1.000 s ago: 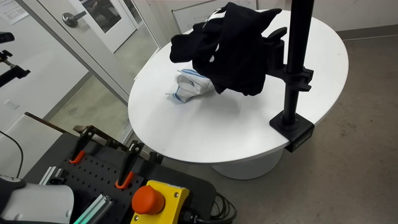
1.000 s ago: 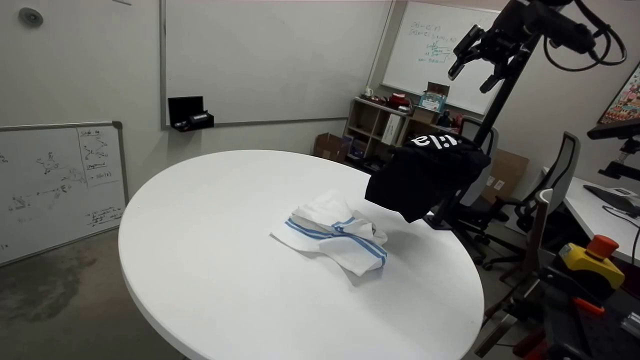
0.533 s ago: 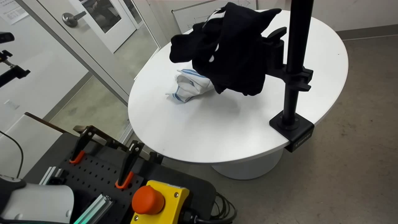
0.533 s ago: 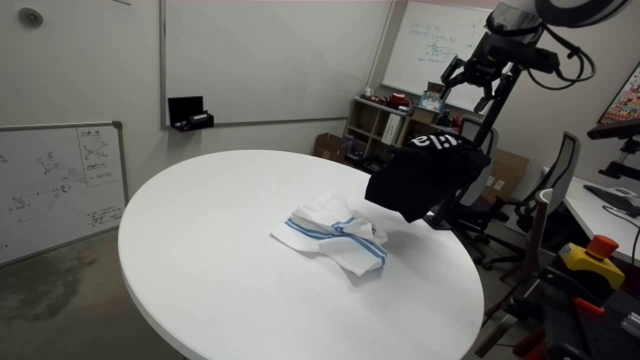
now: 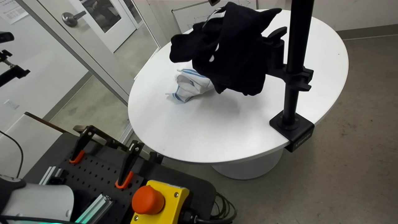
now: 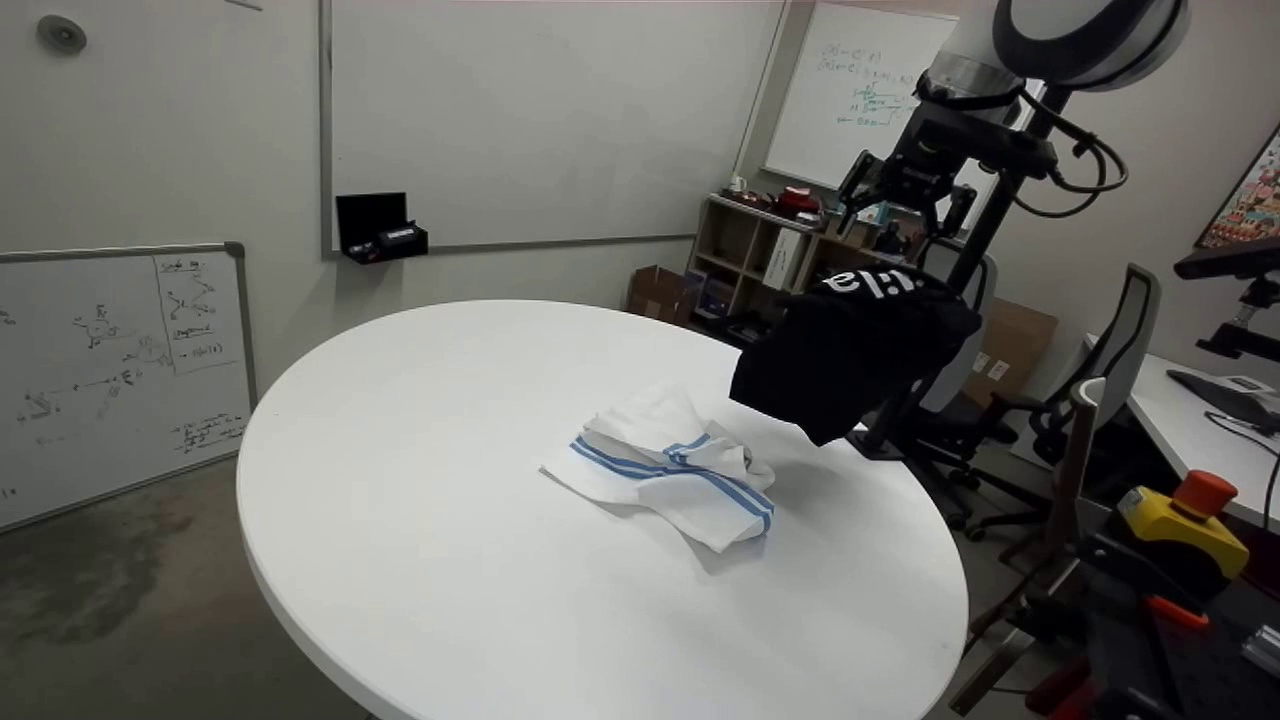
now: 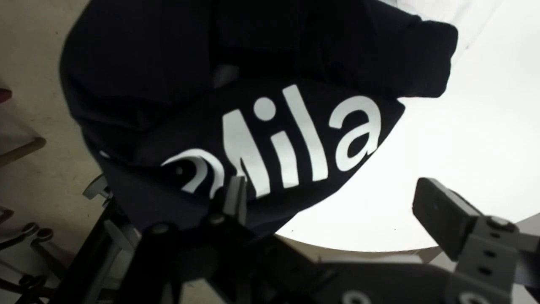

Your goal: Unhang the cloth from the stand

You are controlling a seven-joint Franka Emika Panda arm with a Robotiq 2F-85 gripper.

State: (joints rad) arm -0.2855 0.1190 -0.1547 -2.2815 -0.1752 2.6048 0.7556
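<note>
A black cloth (image 5: 239, 56) with white lettering hangs bunched on the side arm of a black stand (image 5: 297, 40), above the white round table (image 5: 174, 133). The cloth also shows in an exterior view (image 6: 850, 350) and fills much of the wrist view (image 7: 261, 50). My gripper (image 6: 897, 224) is open and empty, a little above the cloth. In the wrist view its fingers (image 7: 329, 183) are wide apart; the left one overlaps the lettered part, the right one is over the table. Whether a finger touches the cloth cannot be told. The cloth hides the side arm's end.
A crumpled white cloth with blue stripes (image 6: 670, 470) lies on the table below the black cloth. The stand's base (image 5: 292, 126) is clamped at the table edge. A yellow box with a red button (image 5: 149, 200) sits on the dark robot bench. Chairs stand behind.
My gripper has come down and to the left in an exterior view, closer above the black cloth, staying open. A dark tip now shows at another view's top edge. Both cloths are unmoved.
</note>
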